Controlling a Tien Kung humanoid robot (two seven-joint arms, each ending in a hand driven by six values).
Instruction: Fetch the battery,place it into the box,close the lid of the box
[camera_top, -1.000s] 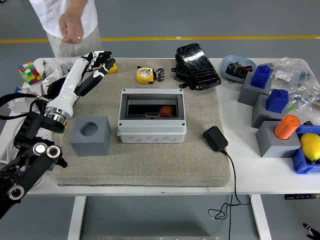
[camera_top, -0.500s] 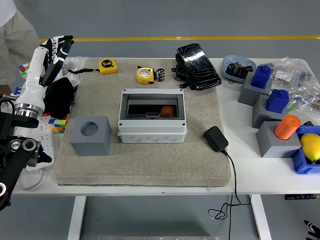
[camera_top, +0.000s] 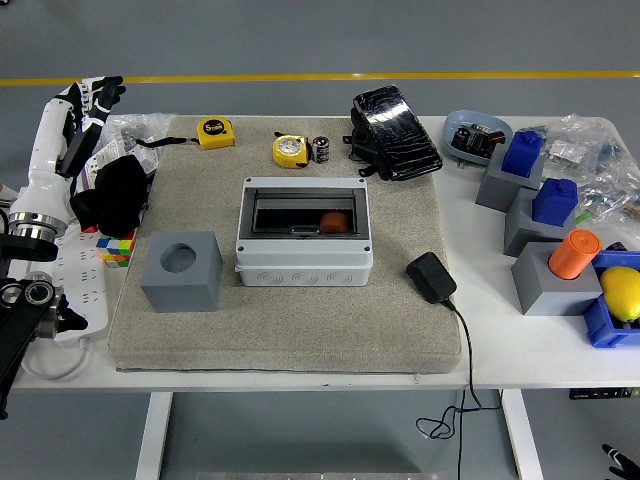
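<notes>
The grey box (camera_top: 304, 258) stands mid-mat with its smoky see-through lid (camera_top: 303, 212) down, and something orange-red (camera_top: 332, 220) shows through it. A small dark battery (camera_top: 321, 149) stands upright at the mat's far edge, right beside a yellow tape measure (camera_top: 290, 150). My left hand (camera_top: 97, 93) is raised at the far left edge, off the mat and well away from both, fingers relaxed and holding nothing. Only the fingertips of the right hand are in view, at the bottom right corner.
A grey block with a round hole (camera_top: 181, 270) sits left of the box, and a black power adapter (camera_top: 431, 277) with its cable sits to the right. A black pouch (camera_top: 395, 118) and a second tape measure (camera_top: 213, 132) lie at the back. A black cloth (camera_top: 115, 190) is at left; grey and blue blocks (camera_top: 545, 215) crowd the right.
My left arm has pulled back left, from over the mat's far left corner to the table's left edge. The person at the far side has walked out of view.
</notes>
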